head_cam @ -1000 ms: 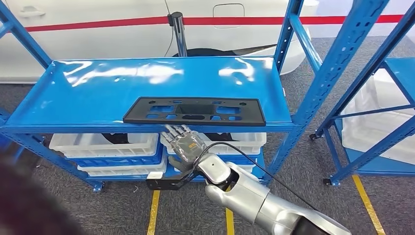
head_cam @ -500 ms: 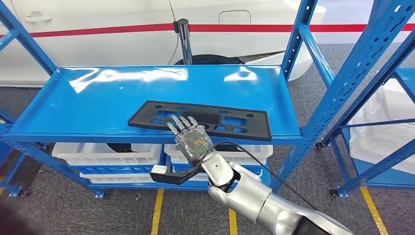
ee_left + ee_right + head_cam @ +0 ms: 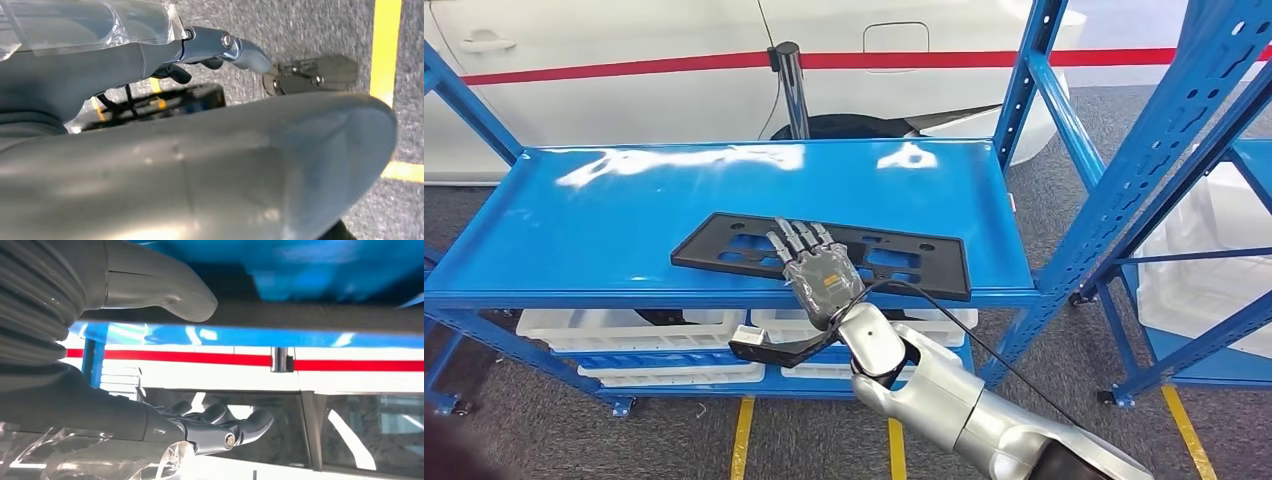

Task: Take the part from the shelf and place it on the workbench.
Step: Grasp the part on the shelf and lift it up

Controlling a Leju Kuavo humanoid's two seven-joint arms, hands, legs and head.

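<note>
Your right hand point(image 3: 821, 276) lies flat on the black part point(image 3: 824, 250) with its fingers spread, not gripping yet. The part sits at the shelf's point(image 3: 574, 215) front edge. Push wrong and it could slide off.

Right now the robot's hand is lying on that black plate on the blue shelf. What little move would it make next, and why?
Probably close the fingers on the near edge. The right hand lies on top of the black part, fingers stretched flat across it, and the part rests flat on the blue shelf. In the right wrist view the thumb looks spread apart from the fingers, so nothing seems gripped yet; a hold must come before lifting.
</note>
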